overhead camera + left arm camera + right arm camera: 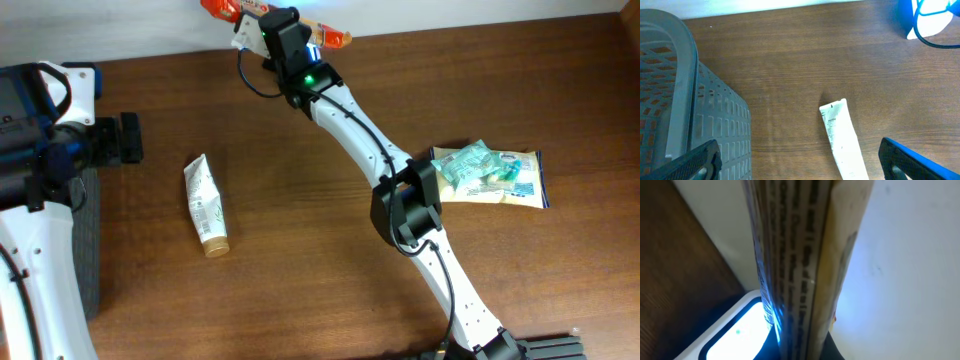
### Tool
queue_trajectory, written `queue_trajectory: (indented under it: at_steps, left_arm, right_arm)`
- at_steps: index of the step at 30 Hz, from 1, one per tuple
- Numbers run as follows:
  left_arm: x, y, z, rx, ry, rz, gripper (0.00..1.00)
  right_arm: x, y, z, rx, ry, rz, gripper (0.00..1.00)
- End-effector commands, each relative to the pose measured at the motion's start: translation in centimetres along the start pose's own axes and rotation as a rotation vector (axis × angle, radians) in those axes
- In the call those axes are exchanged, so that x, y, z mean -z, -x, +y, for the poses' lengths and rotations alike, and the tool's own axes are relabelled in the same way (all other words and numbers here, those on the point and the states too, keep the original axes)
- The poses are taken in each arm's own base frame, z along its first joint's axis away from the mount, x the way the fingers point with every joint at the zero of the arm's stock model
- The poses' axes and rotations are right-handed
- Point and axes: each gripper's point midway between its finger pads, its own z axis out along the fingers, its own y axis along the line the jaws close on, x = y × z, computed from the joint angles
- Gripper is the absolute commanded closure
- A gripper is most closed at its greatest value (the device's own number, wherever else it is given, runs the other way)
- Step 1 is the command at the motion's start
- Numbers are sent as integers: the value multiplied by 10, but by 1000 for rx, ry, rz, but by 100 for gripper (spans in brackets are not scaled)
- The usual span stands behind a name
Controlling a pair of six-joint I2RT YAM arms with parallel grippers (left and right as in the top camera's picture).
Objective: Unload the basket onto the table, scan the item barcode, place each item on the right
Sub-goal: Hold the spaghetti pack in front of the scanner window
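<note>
Most of the orange-red printed packet (222, 8) is covered in the overhead view by the right gripper (283, 32) and its wrist. Only the packet's two ends show, one on either side of the gripper, at the middle of the far edge of the brown wooden tabletop (300, 220). The gripper's fingertips are visible in the right wrist view; it is clenched on the packet.

In the right wrist view the packet (790, 255) stands edge-on up the frame, close to the lens and blurred. Rows of dark print on a pale, glossy face are seen, but no text is legible and no barcode can be made out. Both its ends are cut off by the frame. Below it sits a white scanner with a blue-lit window (737, 330), cropped at the bottom edge; its blue glow falls on the packet's lower part. Whether the two touch cannot be told.

The left gripper (800, 162), at the left edge of the tabletop, is released, with its fingers wide apart and only the tips in frame. Seen between them, on the tabletop, lies a white squeeze tube (840, 140), its lower end cut off. A grey mesh plastic basket (705, 120) is cropped at the left.
</note>
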Motion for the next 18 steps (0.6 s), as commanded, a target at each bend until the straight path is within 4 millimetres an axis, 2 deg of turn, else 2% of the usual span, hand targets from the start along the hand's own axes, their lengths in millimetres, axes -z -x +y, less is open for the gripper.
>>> queue_trajectory:
  at_steps: [1,4,7,10,13,14,16,17,18]
  left_arm:
    - [5,1,0,-11,-3,-11,1]
    - [5,1,0,-11,-3,-11,1]
    - [5,1,0,-11,-3,-11,1]
    - [5,1,0,-11,-3,-11,1]
    - [5,1,0,-11,-3,-11,1]
    - [5,1,0,-11,-3,-11,1]
    - [5,1,0,-11,-3,-11,1]
    - [5,1,0,-11,-3,-11,1]
    - [5,1,0,-11,-3,-11,1]
  right_arm:
    - [23,24,-64,-70,-185,-39,96]
    - [24,24,-67,-22,-204,-30,96]
    - [28,33,-61,5,-199,-39,96]
    - [38,41,-64,17,-192,-42,96]
    - [68,54,-82,-10,-150,-56,96]
    - [84,58,-97,-75,-147,-62,96]
    - [127,58,-123,-213,-108,-41,96]
    - [156,52,-131,-317,-64,-7,96]
    - [175,45,-134,-405,-34,27,96]
